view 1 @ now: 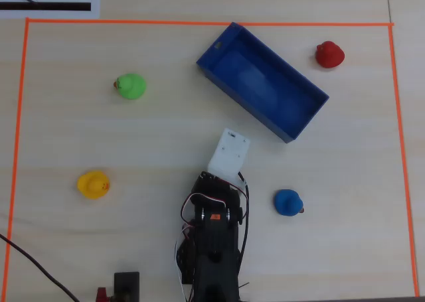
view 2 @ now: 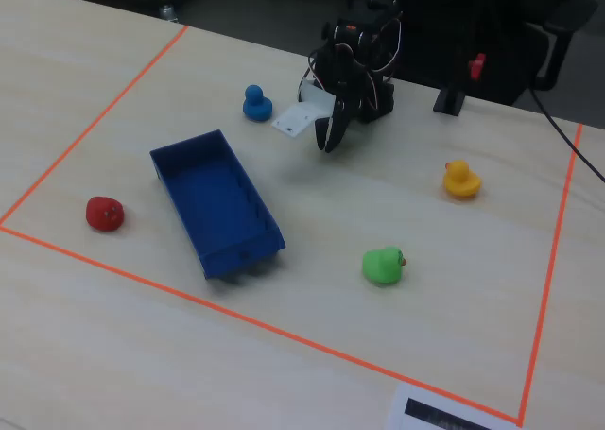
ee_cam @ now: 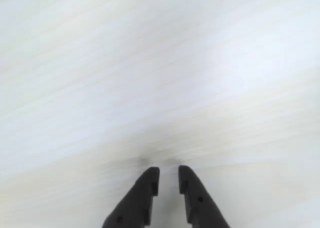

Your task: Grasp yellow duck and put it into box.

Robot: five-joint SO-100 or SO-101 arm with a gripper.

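Left of the arm's base in the overhead view, well apart from it, the yellow duck (view 1: 93, 184) sits on the counter (view 1: 166, 129). The fingers (ee_cam: 168, 180) hang narrow and empty, pointed toward the box (view 1: 219, 48). They probably need widening, or they could nudge the round duck away; the blue duck (view 1: 131, 86) nearby invites a wrong pick.

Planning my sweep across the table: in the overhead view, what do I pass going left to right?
Yellow duck → green duck → arm → blue duck → red duck. The blue box overlaps several, so it is left out.
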